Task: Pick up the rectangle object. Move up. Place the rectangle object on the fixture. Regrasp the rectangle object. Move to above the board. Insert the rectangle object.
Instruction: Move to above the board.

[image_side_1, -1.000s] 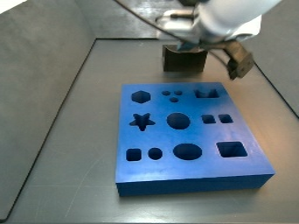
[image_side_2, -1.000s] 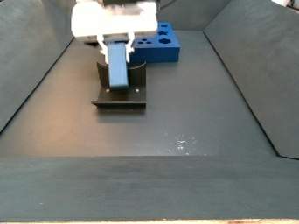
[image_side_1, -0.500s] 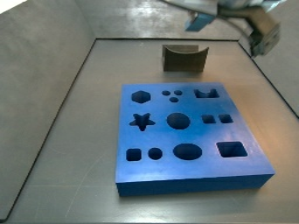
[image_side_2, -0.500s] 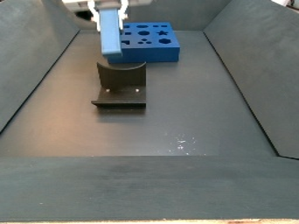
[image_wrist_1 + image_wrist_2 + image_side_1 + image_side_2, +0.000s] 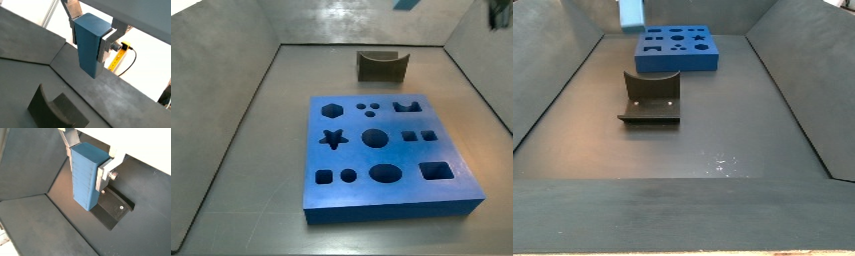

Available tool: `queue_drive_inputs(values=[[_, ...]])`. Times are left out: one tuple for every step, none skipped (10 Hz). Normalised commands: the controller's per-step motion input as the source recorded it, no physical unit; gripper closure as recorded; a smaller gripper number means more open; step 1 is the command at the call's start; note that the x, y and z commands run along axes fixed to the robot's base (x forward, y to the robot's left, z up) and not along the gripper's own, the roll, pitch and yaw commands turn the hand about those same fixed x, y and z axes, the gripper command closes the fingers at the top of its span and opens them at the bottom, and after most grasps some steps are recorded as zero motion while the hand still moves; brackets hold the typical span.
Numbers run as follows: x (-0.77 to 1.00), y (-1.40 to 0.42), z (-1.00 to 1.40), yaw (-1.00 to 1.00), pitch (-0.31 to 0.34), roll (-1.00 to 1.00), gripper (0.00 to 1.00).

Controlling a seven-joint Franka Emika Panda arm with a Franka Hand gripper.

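Dark grey metal floor (image 5: pixel 727 140), fenced by sloping grey walls, filled both side views, and above it the gripper (image 5: pixel 93 35) was raised so high that it was nearly out of those pictures. In both wrist views its flat silver fingers (image 5: pixel 107 170) were clamped on the rectangle object (image 5: pixel 91 45), a smooth blue block held upright by its upper part, with its lower end hanging free in the air and touching nothing. In a wrist view the block (image 5: pixel 85 178) hung over the floor with the fixture's dark base plate (image 5: pixel 115 208) showing just beyond its lower end. In a side view only the bottom tip of the block (image 5: pixel 631 13) could be seen at the top edge of the picture, above the far left part of the floor; in a side view a small blue sliver (image 5: pixel 406 4) showed at the upper edge, with a dark bit of the arm (image 5: pixel 498 12) at the far right corner. Below, the fixture (image 5: pixel 652 97) stood empty on the floor, its U-shaped notch open at the top, also seen as a brown-olive block (image 5: pixel 382 66) near the far wall. Nearer than it in that view lay the board (image 5: pixel 385 150), a thick bright blue slab with star, hexagon, round and square holes, all of them unfilled; in a side view the board (image 5: pixel 680 48) lay beyond the fixture, apart from it.
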Motion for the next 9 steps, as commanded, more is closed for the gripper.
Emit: queue_drive_inputs(values=[[0.13,-0.18,1.00,0.13,0.130,-0.02,1.00],[0.13,-0.17,1.00,0.11,0.139,-0.02,1.00],[0.13,-0.15,1.00,0.10,0.149,-0.02,1.00],[0.12,-0.15,1.00,0.10,0.151,-0.02,1.00],[0.11,-0.12,1.00,0.10,0.144,-0.01,1.00],[0.09,-0.10,0.93,0.10,0.141,0.00,1.00],[0.07,-0.07,0.74,0.09,0.135,0.01,1.00],[0.05,-0.05,0.58,0.09,0.138,0.01,1.00],[0.05,-0.04,0.38,0.09,0.157,0.01,1.00]])
